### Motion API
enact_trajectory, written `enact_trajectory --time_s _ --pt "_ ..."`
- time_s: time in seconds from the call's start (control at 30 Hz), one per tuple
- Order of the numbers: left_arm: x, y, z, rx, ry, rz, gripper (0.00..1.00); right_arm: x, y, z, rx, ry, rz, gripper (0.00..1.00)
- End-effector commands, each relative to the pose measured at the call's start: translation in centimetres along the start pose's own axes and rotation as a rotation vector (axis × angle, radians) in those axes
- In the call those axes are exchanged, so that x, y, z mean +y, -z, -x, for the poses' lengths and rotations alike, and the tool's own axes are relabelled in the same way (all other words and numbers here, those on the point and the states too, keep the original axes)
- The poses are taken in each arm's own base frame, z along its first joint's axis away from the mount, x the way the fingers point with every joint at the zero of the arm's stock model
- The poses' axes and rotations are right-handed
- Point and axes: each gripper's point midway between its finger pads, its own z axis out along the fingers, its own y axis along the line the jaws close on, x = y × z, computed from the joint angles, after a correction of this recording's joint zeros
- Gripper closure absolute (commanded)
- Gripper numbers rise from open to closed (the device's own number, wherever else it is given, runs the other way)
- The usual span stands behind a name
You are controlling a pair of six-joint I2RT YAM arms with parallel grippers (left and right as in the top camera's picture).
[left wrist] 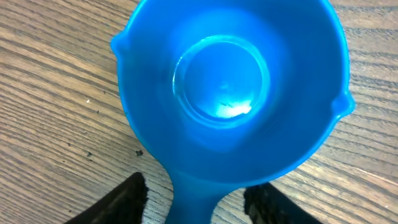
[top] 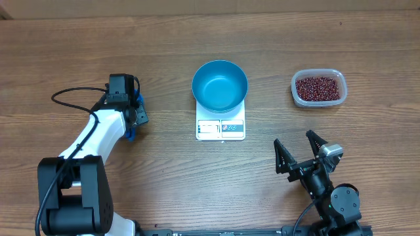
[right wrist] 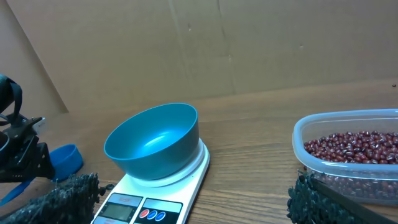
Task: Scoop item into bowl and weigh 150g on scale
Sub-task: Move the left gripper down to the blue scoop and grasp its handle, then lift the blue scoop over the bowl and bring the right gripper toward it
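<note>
At the wooden table's (top: 197, 39) near edge, the right gripper (top: 293, 139) is hanging with fingers spread wide, gripping nothing. On the left, the left gripper (left wrist: 199, 199) is straddling the handle (left wrist: 189, 202) of a small blue scoop (left wrist: 230, 81), its jaws parted with bare wood showing on either side. Beyond, the blue bowl (top: 220, 85) is sitting on the white scale (top: 220, 128). Farther right, red-brown beans (top: 318, 88) are lying in a clear plastic tub (top: 296, 98), well apart from the scale.

Left claw (left wrist: 196, 190) points straight down, jaws partly apart; right claw (top: 293, 138) faces forward, jaws wide.
</note>
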Motion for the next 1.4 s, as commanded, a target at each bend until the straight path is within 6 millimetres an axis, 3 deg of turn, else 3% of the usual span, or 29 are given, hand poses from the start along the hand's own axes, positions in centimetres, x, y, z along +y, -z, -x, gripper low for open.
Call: enact_trajectory --time_s 0.0,0.1,0.2,0.33,0.7,0.9,1.03,1.13,1.17,1.37 --pt "-0.2 0.0 0.8 -0.01 -0.012 -0.009 0.51 -0.1 0.0 -0.1 -0.004 0.004 0.002 0.0" --pt "-0.2 0.0 0.8 -0.01 -0.012 -0.009 0.56 -0.1 0.0 -0.1 -0.004 0.004 0.002 0.0" --pt "-0.2 0.0 0.8 -0.01 -0.012 -0.009 0.67 -0.1 0.0 -0.1 -0.004 0.004 0.002 0.0" --pt "-0.2 0.0 0.8 -0.01 -0.012 -0.009 0.67 -0.1 0.0 -0.1 -0.004 0.004 0.002 0.0" --pt "-0.2 0.0 0.8 -0.011 -0.01 -0.011 0.8 -0.1 0.0 -0.1 -0.004 0.004 0.002 0.0" --pt "-1.8 0.9 1.6 -0.006 -0.005 -0.095 0.94 -0.1 0.0 -0.1 -0.004 0.004 0.002 0.0" --pt "-3.2 3.2 3.5 -0.013 -0.002 -0.163 0.96 -0.1 0.0 -0.1 -0.004 0.004 0.002 0.0" --pt "-4.9 6.2 5.4 -0.008 0.025 -0.251 0.96 -0.1 0.0 -0.1 -0.004 0.004 0.002 0.0" --pt "-5.9 8.0 6.3 0.002 0.049 -0.309 0.96 -0.1 0.0 -0.1 -0.004 0.004 0.002 0.0" --pt "-9.8 13.1 7.5 0.024 0.073 -0.443 0.96 -0.1 0.0 -0.1 -0.004 0.004 0.002 0.0"
